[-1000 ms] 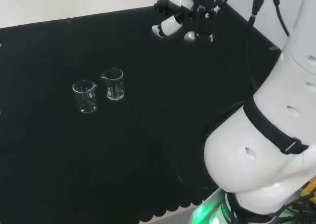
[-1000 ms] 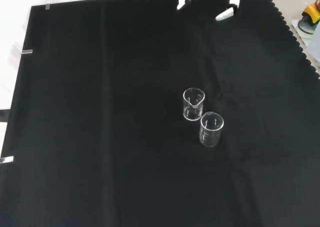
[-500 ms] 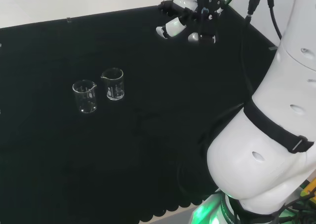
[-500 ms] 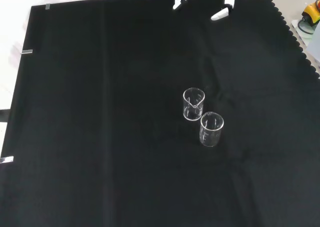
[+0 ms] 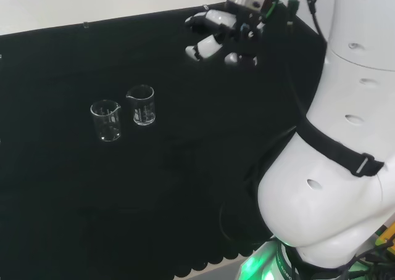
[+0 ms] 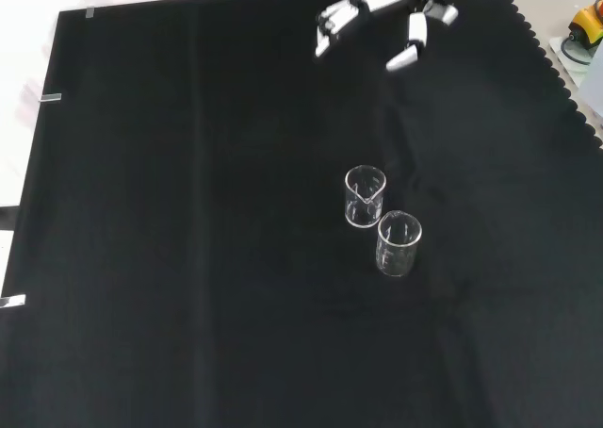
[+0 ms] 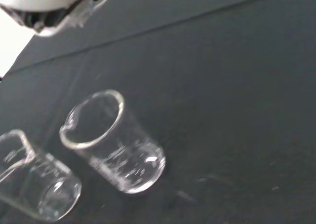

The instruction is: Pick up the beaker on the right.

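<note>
Hand (image 5: 223,34) spread, well apart from beakers (image 5: 142,105)

The hand (image 5: 222,36) hangs in the air, empty, fingers (image 6: 332,21) relaxed and slightly spread, thumb apart. It is well apart from the beaker on the right (image 5: 142,105), to its right in the head view.

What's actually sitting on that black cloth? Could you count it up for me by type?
Clear glass beakers: 2, one to the right in the head view and one to its left, both upright and empty.
Robot hands: 1, the hand in the air above the cloth, holding nothing.
Total: 3 things, 2 of them standing on the cloth.
</note>
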Tool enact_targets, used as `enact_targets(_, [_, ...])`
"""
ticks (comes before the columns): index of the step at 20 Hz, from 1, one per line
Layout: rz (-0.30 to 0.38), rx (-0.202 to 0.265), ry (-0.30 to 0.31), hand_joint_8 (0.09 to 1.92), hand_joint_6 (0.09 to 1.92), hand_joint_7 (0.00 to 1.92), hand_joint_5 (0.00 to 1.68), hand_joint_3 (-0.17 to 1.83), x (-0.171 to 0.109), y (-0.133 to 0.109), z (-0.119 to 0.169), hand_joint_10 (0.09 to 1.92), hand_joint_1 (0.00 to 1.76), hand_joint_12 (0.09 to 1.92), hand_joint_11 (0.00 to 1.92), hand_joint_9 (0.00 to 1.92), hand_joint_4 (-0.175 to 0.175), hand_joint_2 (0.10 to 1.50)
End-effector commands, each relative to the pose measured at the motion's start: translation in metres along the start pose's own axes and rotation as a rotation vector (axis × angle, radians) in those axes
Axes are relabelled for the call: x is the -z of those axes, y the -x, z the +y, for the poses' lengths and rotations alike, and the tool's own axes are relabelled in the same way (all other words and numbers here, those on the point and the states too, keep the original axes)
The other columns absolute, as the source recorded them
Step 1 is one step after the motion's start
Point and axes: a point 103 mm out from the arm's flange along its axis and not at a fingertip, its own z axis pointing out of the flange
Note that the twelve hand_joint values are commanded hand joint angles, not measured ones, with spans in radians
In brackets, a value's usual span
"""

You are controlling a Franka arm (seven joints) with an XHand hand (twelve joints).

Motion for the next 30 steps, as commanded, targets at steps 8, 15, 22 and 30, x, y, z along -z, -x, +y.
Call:
enact_targets(8, [0.091, 0.104, -0.045, 0.67, 0.09, 0.2, 0.34, 1.12, -0.054, -0.012, 0.024, 0.68, 0.81, 1.12, 0.0, 0.25, -0.052, 0.41])
enact_targets(15, [0.128, 0.15, -0.059, 0.66, 0.09, 0.22, 0.35, 1.12, -0.068, -0.013, 0.026, 0.68, 0.82, 1.14, 0.0, 0.27, -0.053, 0.4])
enact_targets(22, [0.204, 0.192, -0.096, 0.65, 0.09, 0.23, 0.34, 1.13, -0.083, -0.008, 0.025, 0.67, 0.82, 1.15, 0.0, 0.28, -0.055, 0.38])
enact_targets(30, [0.313, 0.228, -0.114, 0.64, 0.09, 0.2, 0.32, 1.12, -0.107, -0.004, 0.027, 0.66, 0.81, 1.15, 0.0, 0.27, -0.056, 0.35])
